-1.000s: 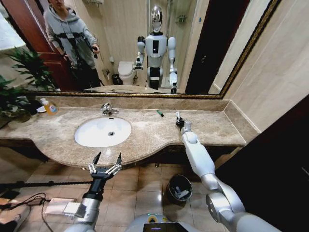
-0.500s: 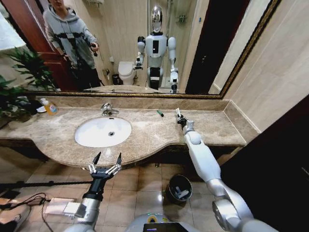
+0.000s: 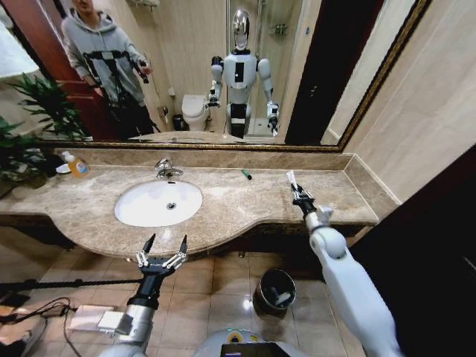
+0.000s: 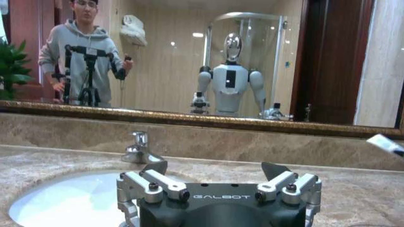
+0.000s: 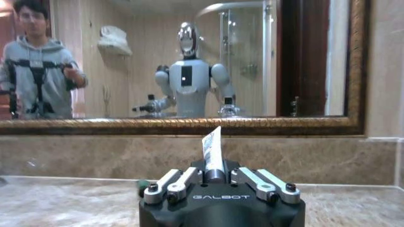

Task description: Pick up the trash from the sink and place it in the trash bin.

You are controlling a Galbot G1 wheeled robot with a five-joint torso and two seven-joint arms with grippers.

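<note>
1. Nearest me, trash bin (image 3: 276, 289) on the floor tiles, below the counter edge and to the right of the sink. I can see pale bits already lying inside it, so I judge part of the job is done
2. My left gripper (image 3: 161, 259) hangs in front of the sink, just off the counter's front edge and higher than the counter, fingers spread wide, nothing in them. Idle, by the look of it
3. My right gripper (image 3: 300, 195) is up over the countertop (image 3: 238, 201), well right of the sink and farther back than the bin. Fingers clamped on a white tube (image 3: 291, 179) with the tube's flat end sticking up; right wrist view shows the tube (image 5: 213, 150) pinched upright between the closed fingers. This one still has to go down into the bin
4. Sink (image 3: 158, 202) itself: basin looks bare apart from the drain, no trash I can make out in it
5. Farther back, a short green stick (image 3: 246, 175) lies on the counter right of the sink, near the backsplash. Left to collect, I reckon
6. Farthest left of the sink, an orange soap bottle (image 3: 76, 164) by the wall, not trash
</note>
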